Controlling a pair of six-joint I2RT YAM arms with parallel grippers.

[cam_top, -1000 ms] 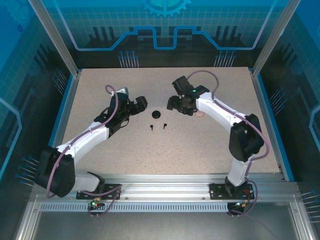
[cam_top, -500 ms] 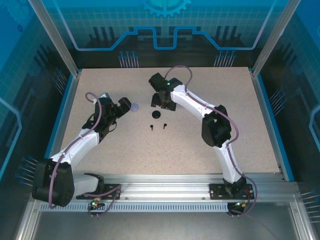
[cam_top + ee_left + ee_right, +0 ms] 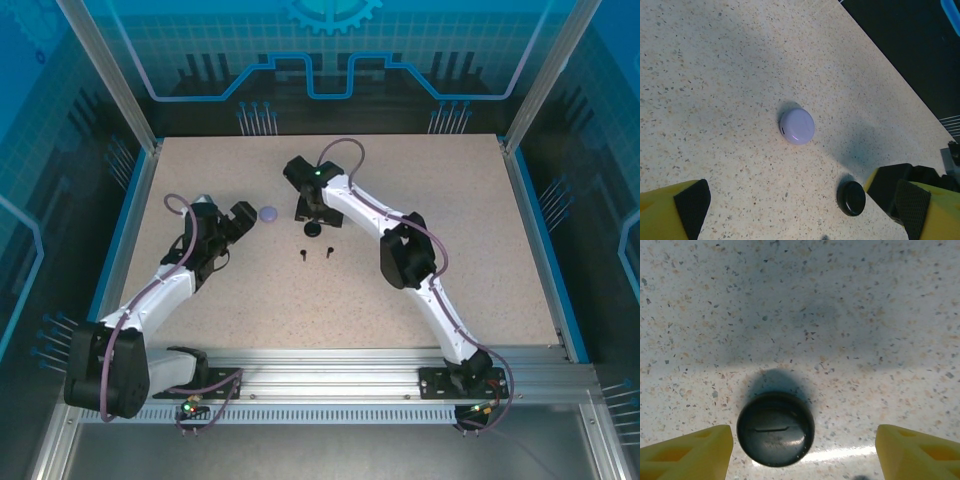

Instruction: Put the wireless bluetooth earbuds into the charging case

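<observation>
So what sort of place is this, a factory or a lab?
Probably a lab test cell, not a factory: a left arm and a right arm bolted to an aluminium rail, a speckled table walled by blue printed panels, with a lilac case and black case on it.

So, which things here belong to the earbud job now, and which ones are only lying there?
For the job:
two black earbuds, lying loose
black case, closed, under the open right claw

Lying about, probably just for now:
lilac case, closed, alone to the left of the black case
</observation>
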